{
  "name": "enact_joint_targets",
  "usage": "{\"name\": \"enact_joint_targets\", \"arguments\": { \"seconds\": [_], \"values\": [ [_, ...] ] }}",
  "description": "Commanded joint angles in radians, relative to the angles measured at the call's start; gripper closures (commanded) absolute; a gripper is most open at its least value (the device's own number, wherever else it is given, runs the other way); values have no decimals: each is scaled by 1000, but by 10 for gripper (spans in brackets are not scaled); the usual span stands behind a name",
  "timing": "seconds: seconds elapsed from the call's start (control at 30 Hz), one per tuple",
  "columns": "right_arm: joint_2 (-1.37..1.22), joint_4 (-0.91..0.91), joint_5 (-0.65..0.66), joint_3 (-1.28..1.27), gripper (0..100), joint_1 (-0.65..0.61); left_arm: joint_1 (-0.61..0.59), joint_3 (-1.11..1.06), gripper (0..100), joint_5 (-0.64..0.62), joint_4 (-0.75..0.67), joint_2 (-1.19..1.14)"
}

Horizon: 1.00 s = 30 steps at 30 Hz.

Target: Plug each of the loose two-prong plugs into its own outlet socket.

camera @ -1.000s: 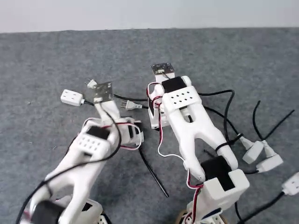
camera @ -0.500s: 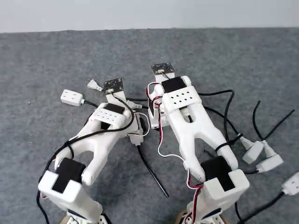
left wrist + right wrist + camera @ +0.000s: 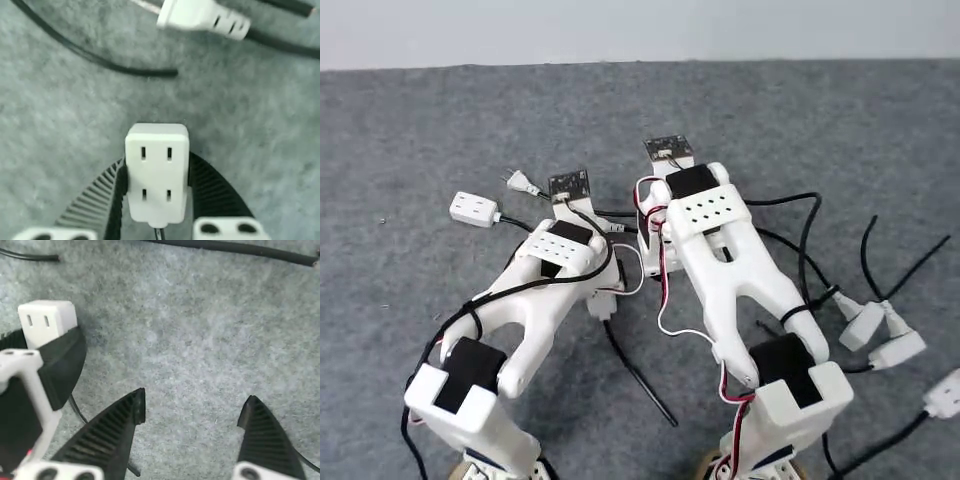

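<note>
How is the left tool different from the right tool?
The left tool is shut on a white socket; the right tool holds nothing. The left tool's fingers press the socket's sides; the right tool's are spread wide apart over bare carpet. Both have black ribbed fingers and hang close above the grey carpet.

A white plastic outlet block (image 3: 156,180) with dark slots is gleaming between black ribbed fingers (image 3: 215,190); a white moulded two-prong plug (image 3: 200,17) is lying by a glossy black cable (image 3: 130,70) on mottled grey carpet (image 3: 260,125), and white plastic arm shells (image 3: 720,260) are carrying thin red and white wires (image 3: 662,275)
</note>
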State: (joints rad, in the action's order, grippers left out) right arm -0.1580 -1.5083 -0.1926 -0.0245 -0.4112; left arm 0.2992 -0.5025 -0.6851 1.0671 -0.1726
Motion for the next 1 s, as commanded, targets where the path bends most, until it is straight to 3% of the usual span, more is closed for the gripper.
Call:
{"name": "enact_joint_targets", "arguments": {
  "seconds": [0.0,0.13,0.3,0.63,0.83,0.97],
  "values": [
    [7,-12,14,52,704,5,-6,-10,988,101,124,58],
    [8,-13,14,52,704,5,0,-13,988,193,292,160],
    [7,-2,14,52,704,8,28,-117,988,203,311,295],
    [5,30,12,23,704,5,52,-456,985,155,-138,473],
    [5,31,12,23,704,5,49,-456,959,147,-166,448],
    [5,33,12,23,704,5,49,-456,799,141,-149,451]
  ]
}}
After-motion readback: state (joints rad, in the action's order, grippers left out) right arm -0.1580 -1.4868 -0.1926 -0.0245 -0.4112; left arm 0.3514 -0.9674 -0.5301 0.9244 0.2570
